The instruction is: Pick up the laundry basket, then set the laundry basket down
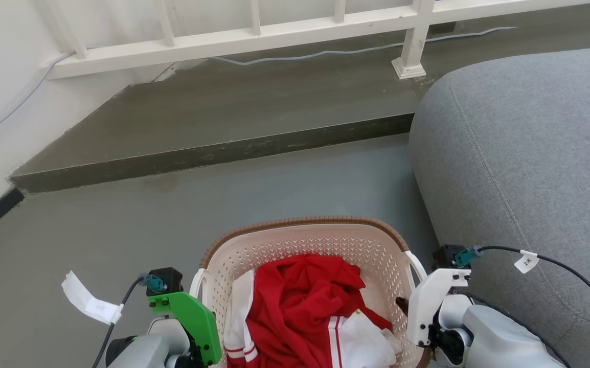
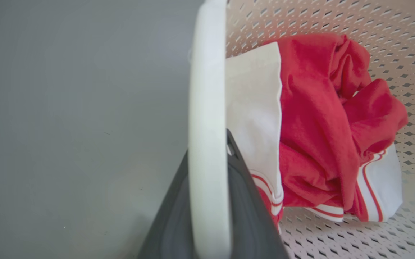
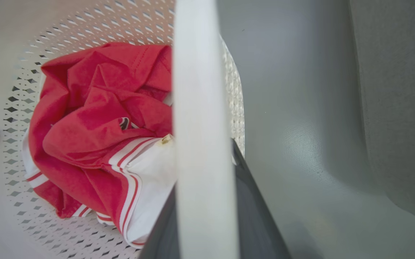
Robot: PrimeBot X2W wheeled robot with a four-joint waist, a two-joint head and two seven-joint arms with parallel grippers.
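The left gripper (image 2: 208, 144) is pinching the basket's left white handle (image 2: 207, 90). Its two dark fingers (image 2: 250, 216) are lying tight against either side of the bar, with no gap showing. The right gripper (image 3: 204, 163) is doing the same on the right white handle (image 3: 196, 72), one finger pressing each flank of it.

Between the two grippers, the laundry basket (image 1: 305, 225) is sitting low and central in the head view. It is just beside the rounded end of a grey sofa (image 1: 530, 153), which is lying on the robot's right. The basket is standing upright with its mouth facing up, its brown woven-look rim arching across the far side. Its handles are pointing toward the robot's left and right (the near end is running off the bottom of the picture, so its long axis cannot be judged for certain). Whether its base is touching the grey floor (image 1: 121, 230) cannot be told.

Inside, a crumpled red and white garment (image 1: 300, 306) is filling much of the basket. Well beyond it, a raised step (image 1: 223, 148) is crossing the floor, with a white railing (image 1: 254, 38) and a pale cable (image 1: 325, 52) running along behind.
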